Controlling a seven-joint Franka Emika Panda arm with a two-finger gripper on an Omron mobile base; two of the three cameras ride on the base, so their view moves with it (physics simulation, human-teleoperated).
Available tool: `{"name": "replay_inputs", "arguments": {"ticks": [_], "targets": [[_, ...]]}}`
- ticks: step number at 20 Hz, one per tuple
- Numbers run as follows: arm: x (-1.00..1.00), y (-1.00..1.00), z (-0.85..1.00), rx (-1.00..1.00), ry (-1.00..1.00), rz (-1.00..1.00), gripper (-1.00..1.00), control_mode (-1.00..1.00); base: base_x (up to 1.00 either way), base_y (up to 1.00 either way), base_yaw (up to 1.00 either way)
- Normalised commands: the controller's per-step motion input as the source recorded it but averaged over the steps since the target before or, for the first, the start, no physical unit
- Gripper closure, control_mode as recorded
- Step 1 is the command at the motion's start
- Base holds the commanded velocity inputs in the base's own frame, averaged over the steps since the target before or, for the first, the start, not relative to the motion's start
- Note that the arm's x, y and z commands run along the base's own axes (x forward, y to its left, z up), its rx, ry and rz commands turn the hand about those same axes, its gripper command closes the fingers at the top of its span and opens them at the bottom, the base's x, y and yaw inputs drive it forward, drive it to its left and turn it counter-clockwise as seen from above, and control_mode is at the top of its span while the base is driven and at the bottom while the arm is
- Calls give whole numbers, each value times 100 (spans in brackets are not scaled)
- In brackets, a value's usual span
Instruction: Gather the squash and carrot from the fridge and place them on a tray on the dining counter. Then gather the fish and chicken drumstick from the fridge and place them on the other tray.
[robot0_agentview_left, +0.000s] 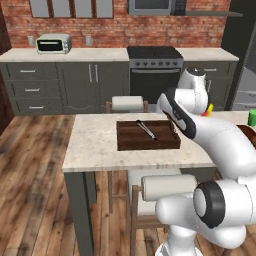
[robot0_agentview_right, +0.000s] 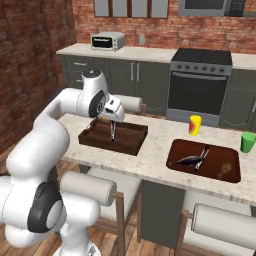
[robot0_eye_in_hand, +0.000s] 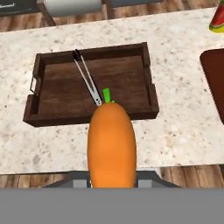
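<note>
A dark wooden tray (robot0_agentview_left: 148, 135) sits at the centre of the frame on a pale speckled dining counter (robot0_agentview_left: 95, 142), with metal tongs (robot0_agentview_left: 146, 129) lying diagonally inside it. The white arm (robot0_agentview_left: 220, 150) rises from the lower right and covers the counter's right part, its hand hidden behind a joint. Along the top stand a toaster oven (robot0_agentview_left: 53, 44) at upper left, grey cabinets (robot0_agentview_left: 65, 85) and a black stove (robot0_agentview_left: 155, 70); a green cup (robot0_agentview_left: 252, 118) shows at the right edge.

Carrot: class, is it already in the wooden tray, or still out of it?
Still out. In the hand view the carrot sits gripped in the tool, above the tray, which holds tongs.
</note>
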Motion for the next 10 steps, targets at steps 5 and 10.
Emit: {"name": "replay_inputs", "arguments": {"ticks": [5, 10], "targets": [[44, -6, -50, -4, 2, 0, 100, -100, 0, 0, 0], [39, 0, -34, -1, 5, 0, 100, -100, 0, 0, 0]]}}
